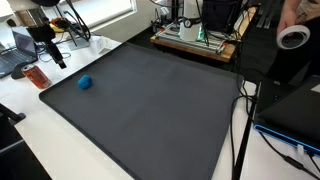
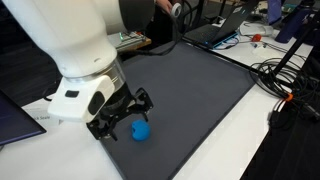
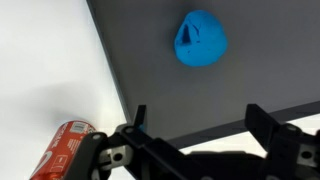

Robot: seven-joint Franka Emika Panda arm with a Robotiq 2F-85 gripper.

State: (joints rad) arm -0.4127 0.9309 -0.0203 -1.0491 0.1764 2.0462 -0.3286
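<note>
A small blue ball-like object [image 3: 201, 39] lies on the dark grey mat [image 3: 250, 80] near its corner; it also shows as the blue object [image 1: 85, 83] and the blue object [image 2: 141, 130] in both exterior views. My gripper [image 3: 200, 120] hangs above the mat with its jaws wide apart and nothing between them. The blue object sits a little way ahead of the fingertips, untouched. In an exterior view the gripper [image 2: 122, 115] hovers just beside the object. In an exterior view the gripper [image 1: 52, 52] is at the upper left, above the mat's corner.
A red can-like object [image 3: 62, 148] lies on the white table beside the mat edge, seen also as the red object [image 1: 37, 76]. A laptop [image 1: 15, 55] sits at far left. Electronics boards [image 1: 195, 35] and cables [image 2: 290, 75] crowd the mat's far side.
</note>
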